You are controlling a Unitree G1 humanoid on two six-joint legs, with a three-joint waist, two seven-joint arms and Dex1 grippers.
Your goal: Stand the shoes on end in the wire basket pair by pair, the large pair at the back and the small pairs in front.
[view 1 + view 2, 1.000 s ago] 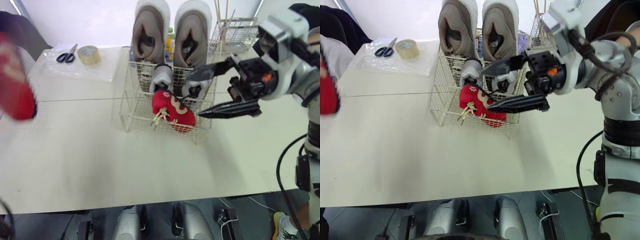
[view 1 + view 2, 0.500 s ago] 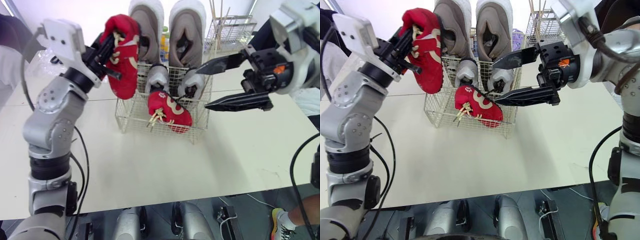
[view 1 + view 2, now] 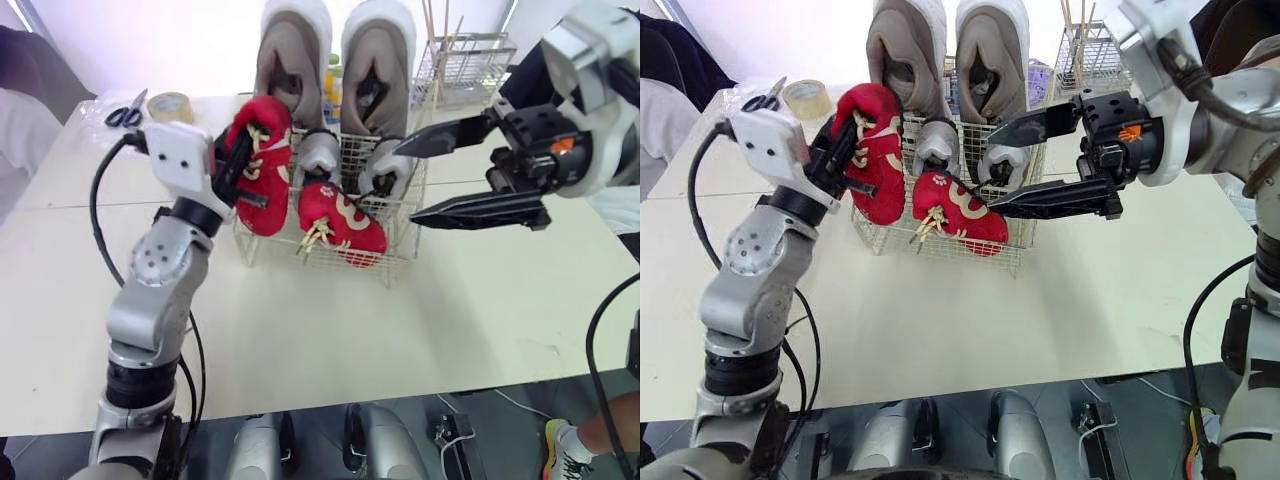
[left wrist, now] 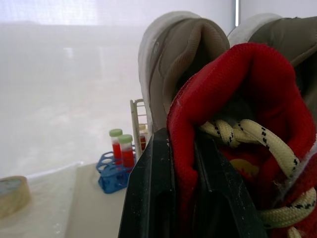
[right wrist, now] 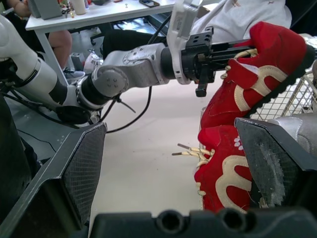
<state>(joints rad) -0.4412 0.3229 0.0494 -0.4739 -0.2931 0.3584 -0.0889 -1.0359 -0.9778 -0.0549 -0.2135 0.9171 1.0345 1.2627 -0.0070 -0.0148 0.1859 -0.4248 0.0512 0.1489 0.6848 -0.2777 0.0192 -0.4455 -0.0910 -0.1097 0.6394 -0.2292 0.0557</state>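
Note:
The white wire basket stands mid-table. Two large taupe shoes stand on end at its back, two small grey shoes in front of them. One small red shoe leans in the front right part. My left gripper is shut on the other red shoe, holding it toe down at the basket's front left corner; the left wrist view shows its fingers clamping the red collar. My right gripper hangs open at the basket's right side, fingers pointing left, holding nothing.
A tape roll and scissors lie at the back left. A second wire rack stands at the back right. A blue rack of tubes sits behind the basket. A person in white is at the far left.
My left arm has brought the red shoe across and slightly down, from the far left to the basket's front left corner. The right gripper has stayed open in place.

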